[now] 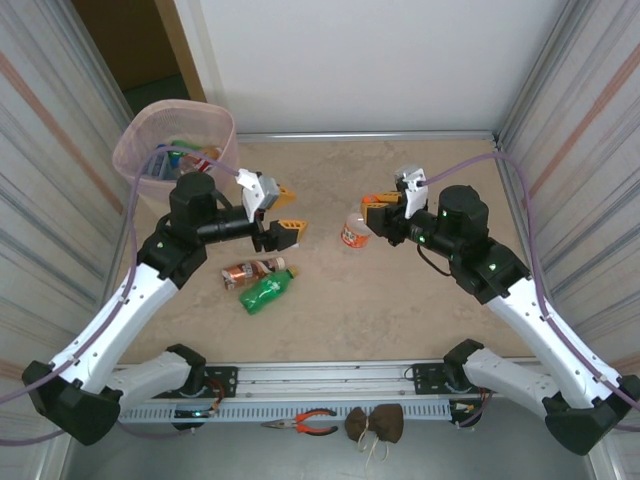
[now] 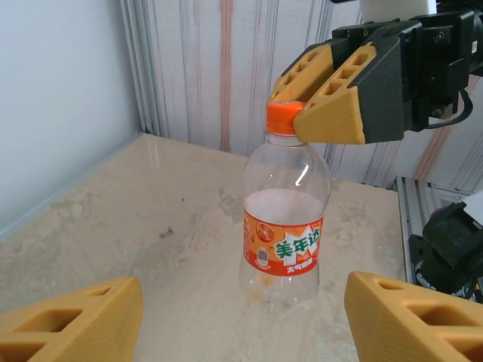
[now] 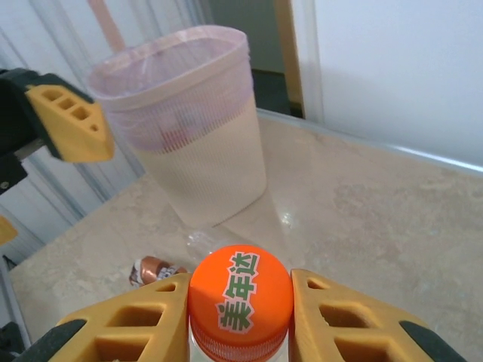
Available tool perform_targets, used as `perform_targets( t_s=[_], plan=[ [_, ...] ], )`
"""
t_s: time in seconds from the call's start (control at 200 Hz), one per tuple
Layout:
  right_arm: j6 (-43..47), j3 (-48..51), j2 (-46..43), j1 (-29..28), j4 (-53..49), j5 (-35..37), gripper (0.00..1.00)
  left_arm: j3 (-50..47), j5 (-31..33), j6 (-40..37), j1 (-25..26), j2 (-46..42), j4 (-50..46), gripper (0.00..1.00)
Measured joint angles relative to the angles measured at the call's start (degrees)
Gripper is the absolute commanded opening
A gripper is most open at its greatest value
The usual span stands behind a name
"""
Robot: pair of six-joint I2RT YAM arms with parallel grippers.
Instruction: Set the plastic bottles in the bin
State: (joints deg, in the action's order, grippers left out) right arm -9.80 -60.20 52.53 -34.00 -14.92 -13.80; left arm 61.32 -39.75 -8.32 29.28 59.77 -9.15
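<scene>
Pinching the orange cap of the upright clear soda bottle (image 2: 283, 226), my right pincer (image 3: 240, 302) holds it just behind the tabletop's (image 1: 400, 300) middle. My left pincer (image 1: 283, 212) hangs spread wide and empty. Next, I judge: pass it to my left pincer, then carry to the bin (image 3: 204, 158) in the far left corner. My left arm is on that side, with a green bottle (image 1: 266, 290) and an amber bottle (image 1: 250, 271) lying below.

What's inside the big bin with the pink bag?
Bottles lie in the bin: green, blue and red bits show from above. How many is unclear, because the left arm covers its near side.
</scene>
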Motion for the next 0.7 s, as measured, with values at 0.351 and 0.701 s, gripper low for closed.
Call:
perform_targets(
  t_s=[0.351, 0.701],
  plan=[
    [9.27, 0.28, 0.11, -0.15, 4.37, -15.08, 0.19, 1.81, -0.87, -5.64, 7.78, 3.3, -1.75, 0.88],
    [12.0, -2.75, 2.64, -2.8, 5.33, -19.28, 0.18, 4.11, -7.21, -5.84, 8.5, 7.28, -4.22, 0.86]
  ],
)
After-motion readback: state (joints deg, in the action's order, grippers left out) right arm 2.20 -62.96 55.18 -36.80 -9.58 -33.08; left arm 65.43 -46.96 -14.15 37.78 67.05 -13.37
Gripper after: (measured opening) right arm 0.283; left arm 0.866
